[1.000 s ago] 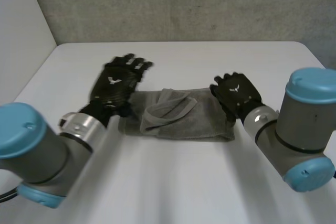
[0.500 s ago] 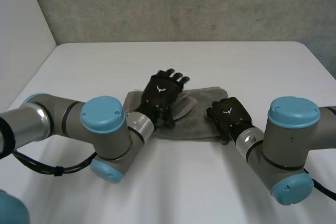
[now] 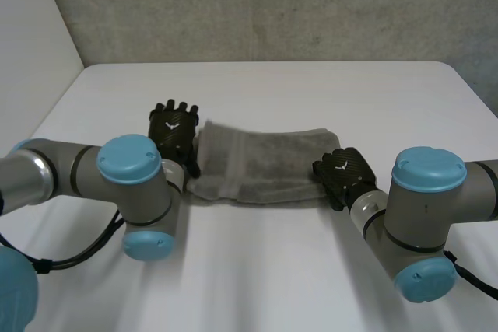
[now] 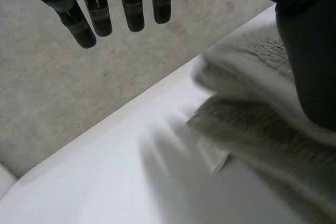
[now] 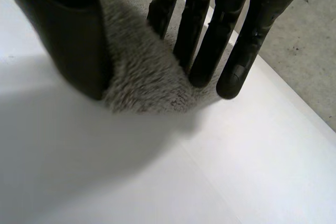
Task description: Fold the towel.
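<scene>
The grey towel [image 3: 261, 162] lies folded into a long strip across the middle of the white table [image 3: 257, 277]. My left hand [image 3: 175, 126] is at the towel's left end with its fingers [image 4: 131, 9] straight and off the cloth, and its thumb lies over the towel [image 4: 252, 124]. My right hand [image 3: 345, 172] is on the towel's right front corner. There the thumb and fingers [image 5: 207, 35] close in from both sides and pinch a bunched bit of towel [image 5: 142, 77] between them.
A grey wall [image 3: 257, 5] rises behind the table's far edge. Both forearms lie low over the front of the table, the left arm [image 3: 93, 180] from the left, the right arm [image 3: 428, 207] from the right.
My left hand moved from above the towel's middle to its left end, and the loose looped flap now lies flat. My right hand's fingers closed onto the right corner.
</scene>
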You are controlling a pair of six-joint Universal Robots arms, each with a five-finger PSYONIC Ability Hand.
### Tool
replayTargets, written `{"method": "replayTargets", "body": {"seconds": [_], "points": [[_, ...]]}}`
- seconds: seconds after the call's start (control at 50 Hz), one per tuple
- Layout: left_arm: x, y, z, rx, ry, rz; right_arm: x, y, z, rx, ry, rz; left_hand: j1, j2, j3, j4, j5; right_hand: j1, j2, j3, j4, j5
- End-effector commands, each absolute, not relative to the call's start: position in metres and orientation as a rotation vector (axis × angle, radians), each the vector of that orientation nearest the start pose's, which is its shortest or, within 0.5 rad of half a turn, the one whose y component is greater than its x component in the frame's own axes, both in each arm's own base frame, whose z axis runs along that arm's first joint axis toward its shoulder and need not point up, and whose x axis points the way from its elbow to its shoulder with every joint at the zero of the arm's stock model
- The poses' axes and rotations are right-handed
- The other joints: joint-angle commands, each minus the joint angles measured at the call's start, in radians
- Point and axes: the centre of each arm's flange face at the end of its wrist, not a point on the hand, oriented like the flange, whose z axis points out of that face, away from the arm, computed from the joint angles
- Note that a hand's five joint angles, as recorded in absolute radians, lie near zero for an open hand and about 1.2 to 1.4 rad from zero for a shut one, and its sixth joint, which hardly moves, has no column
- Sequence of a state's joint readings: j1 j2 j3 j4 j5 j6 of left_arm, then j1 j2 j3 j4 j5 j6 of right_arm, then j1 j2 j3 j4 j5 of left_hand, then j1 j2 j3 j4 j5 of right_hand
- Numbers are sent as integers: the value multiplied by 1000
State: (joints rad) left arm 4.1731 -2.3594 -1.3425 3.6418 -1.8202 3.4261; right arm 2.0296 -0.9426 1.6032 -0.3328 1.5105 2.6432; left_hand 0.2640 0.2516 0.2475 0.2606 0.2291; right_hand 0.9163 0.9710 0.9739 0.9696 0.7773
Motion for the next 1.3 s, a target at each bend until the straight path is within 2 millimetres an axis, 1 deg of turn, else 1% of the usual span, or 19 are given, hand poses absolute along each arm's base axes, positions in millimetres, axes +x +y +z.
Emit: {"method": "replayTargets", "body": {"seconds": [0.02, 0.18, 0.22, 0.34, 0.42, 0.44, 0.5, 0.54, 0.6, 0.7, 0.72, 0.76, 0.78, 0.8, 0.94, 0.98, 1.12, 1.26, 1.3], "points": [[-313, -307, 126, 665, 2181, -2139, 287, -273, 108, -1239, 2217, -1828, -68, -56, -52, -65, -208, 380, 325, 322, 327, 344], [-315, -287, 130, 702, 2204, -2129, 279, -276, 115, -1318, 2256, -1873, -80, -67, -63, -76, -220, 480, 425, 422, 427, 444], [-310, -277, 142, 706, 2200, -2142, 275, -275, 136, -1433, 2229, -1950, -80, -67, -63, -76, -220, 480, 425, 422, 427, 444], [-299, -266, 167, 672, 2164, -2193, 277, -278, 158, -1656, 2130, -2055, -83, -70, -66, -79, -222, 480, 425, 422, 427, 444], [-293, -265, 190, 625, 2117, -2253, 306, -277, 179, -1827, 1876, -2158, -83, -70, -66, -79, -222, 480, 425, 422, 427, 444], [-290, -267, 195, 606, 2103, -2267, 327, -264, 182, -1864, 1735, -2157, -83, -70, -66, -79, -222, 480, 425, 422, 427, 444], [-286, -271, 200, 581, 2089, -2274, 349, -247, 181, -1893, 1599, -2132, -83, -70, -66, -79, -222, 480, 425, 422, 427, 444], [-278, -277, 206, 542, 2071, -2278, 385, -212, 169, -1955, 1357, -2042, -83, -70, -66, -79, -222, 480, 425, 422, 427, 444], [-271, -284, 208, 507, 2061, -2272, 407, -185, 159, -1994, 1184, -1964, -83, -70, -66, -79, -222, 480, 425, 422, 427, 444], [-265, -288, 207, 484, 2064, -2259, 418, -168, 149, -2045, 1050, -1917, -83, -70, -66, -79, -222, 397, 342, 339, 343, 361], [-265, -288, 207, 484, 2064, -2259, 418, -168, 149, -2045, 1050, -1917, -83, -70, -66, -79, -222, 396, 341, 338, 343, 360], [-266, -288, 204, 492, 2072, -2252, 415, -173, 146, -2043, 1088, -1914, -83, -70, -66, -79, -222, -451, -506, -509, -504, -487], [-266, -288, 204, 492, 2072, -2252, 415, -173, 146, -2043, 1088, -1914, -83, -70, -66, -79, -222, -456, -510, -513, -509, -491], [-266, -289, 202, 493, 2077, -2247, 414, -172, 143, -2043, 1106, -1906, -83, -70, -66, -79, -222, -742, -796, -799, -795, -777], [-269, -292, 201, 463, 2100, -2272, 396, -190, 164, -1927, 1324, -1969, -83, -70, -66, -79, -222, -742, -796, -799, -795, -777], [-271, -293, 201, 458, 2109, -2284, 379, -205, 182, -1729, 1501, -1987, -83, -70, -66, -79, -222, -742, -796, -799, -795, -777], [-296, -286, 199, 539, 2190, -2378, 358, -218, 191, -1323, 1739, -1872, -83, -70, -66, -79, -222, -742, -796, -799, -795, -777], [-314, -264, 181, 685, 2312, -2357, 344, -239, 187, -1130, 1871, -1785, -68, -56, -52, -65, -208, -742, -796, -799, -795, -777], [-320, -248, 168, 764, 2380, -2277, 343, -245, 170, -1142, 1936, -1720, -71, -59, -55, -68, -211, -742, -796, -799, -795, -777]]}}
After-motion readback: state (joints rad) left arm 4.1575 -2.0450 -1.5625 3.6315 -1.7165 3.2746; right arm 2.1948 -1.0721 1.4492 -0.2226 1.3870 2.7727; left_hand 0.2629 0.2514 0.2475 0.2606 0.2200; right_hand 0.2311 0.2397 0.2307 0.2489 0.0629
